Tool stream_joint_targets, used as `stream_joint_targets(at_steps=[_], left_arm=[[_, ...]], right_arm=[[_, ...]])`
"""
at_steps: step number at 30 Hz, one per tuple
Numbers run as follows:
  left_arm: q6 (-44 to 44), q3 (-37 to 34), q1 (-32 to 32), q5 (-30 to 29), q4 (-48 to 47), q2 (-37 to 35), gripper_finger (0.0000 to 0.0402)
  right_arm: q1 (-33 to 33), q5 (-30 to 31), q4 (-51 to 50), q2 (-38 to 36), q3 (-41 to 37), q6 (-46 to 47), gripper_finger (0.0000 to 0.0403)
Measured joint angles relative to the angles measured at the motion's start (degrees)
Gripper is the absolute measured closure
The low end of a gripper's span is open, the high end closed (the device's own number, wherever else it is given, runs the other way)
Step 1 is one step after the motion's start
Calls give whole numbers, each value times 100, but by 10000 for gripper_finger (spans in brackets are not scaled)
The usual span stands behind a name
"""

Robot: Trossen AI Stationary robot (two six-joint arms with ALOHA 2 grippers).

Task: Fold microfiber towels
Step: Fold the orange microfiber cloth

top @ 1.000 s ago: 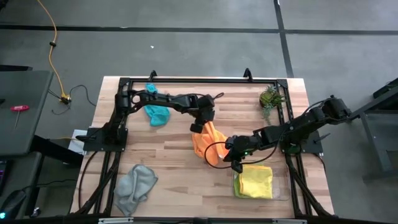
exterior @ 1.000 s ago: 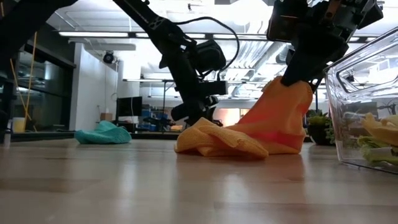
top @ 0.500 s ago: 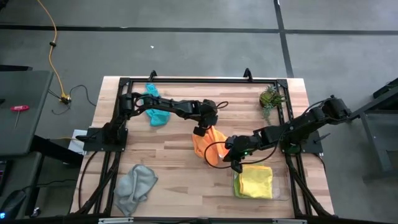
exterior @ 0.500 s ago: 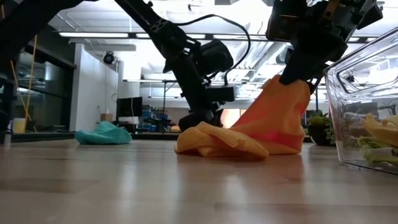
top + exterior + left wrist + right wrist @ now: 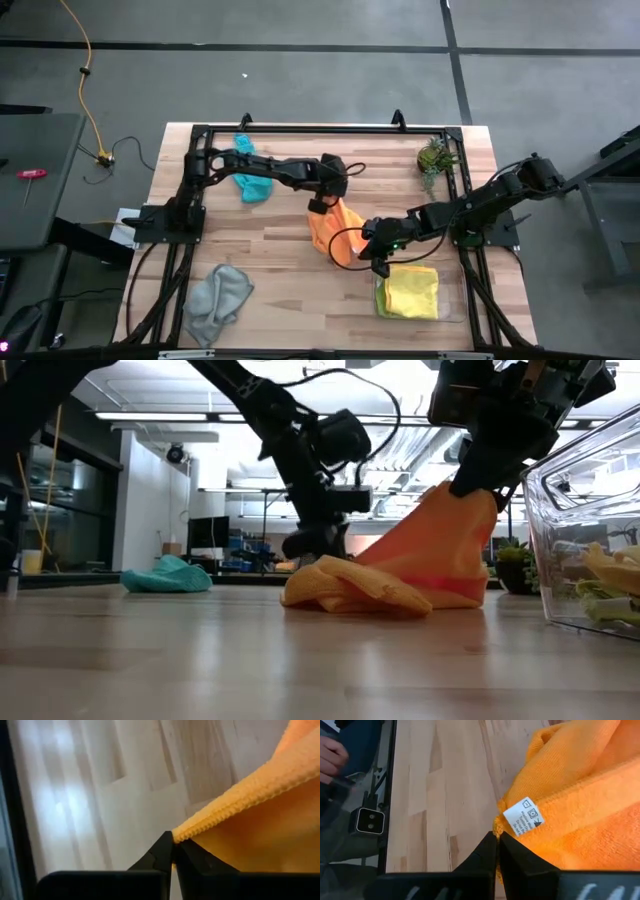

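An orange towel [image 5: 335, 232] lies bunched mid-table, its near-right part raised. My left gripper [image 5: 321, 205] is shut on the towel's far corner. My right gripper [image 5: 378, 264] is shut on a near corner beside the white label [image 5: 522, 817] and holds it up [image 5: 470, 485]. A teal towel [image 5: 252, 180] lies crumpled at the far left and a grey towel [image 5: 218, 297] at the near left. A folded yellow towel [image 5: 411, 293] rests in the clear tray [image 5: 448, 312]. My left gripper pinches the orange towel's hemmed corner [image 5: 183, 834] between its two fingertips, coming from above. The towel's bulk [image 5: 345, 590] lies beside it on the table. My right gripper pinches the hemmed corner [image 5: 496, 828] next to the label between its fingertips. That corner is lifted, and the cloth slopes down from it to the table.
A small potted plant [image 5: 435, 155] stands at the far right corner. The clear tray sits close to my right gripper on the near right. Black frame rails [image 5: 320, 129] run along the table's far edge and sides. Bare wood lies between the grey and orange towels.
My left gripper has stayed close to the orange towel's far corner, then edged up a little. My right gripper has kept its raised corner still. The towel's shape has barely changed.
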Motion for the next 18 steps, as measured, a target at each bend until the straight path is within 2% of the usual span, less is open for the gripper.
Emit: stream_joint_targets(at_steps=[8, 18], left_arm=[[-435, -2, 191, -285, -926, -909, 400], [-1174, -2, 892, -276, -1485, -2752, 401]], right_arm=[[-194, 584, -12, -344, 0, -65, 403], [-1282, 1441, -208, -1471, 222, -1120, 403]])
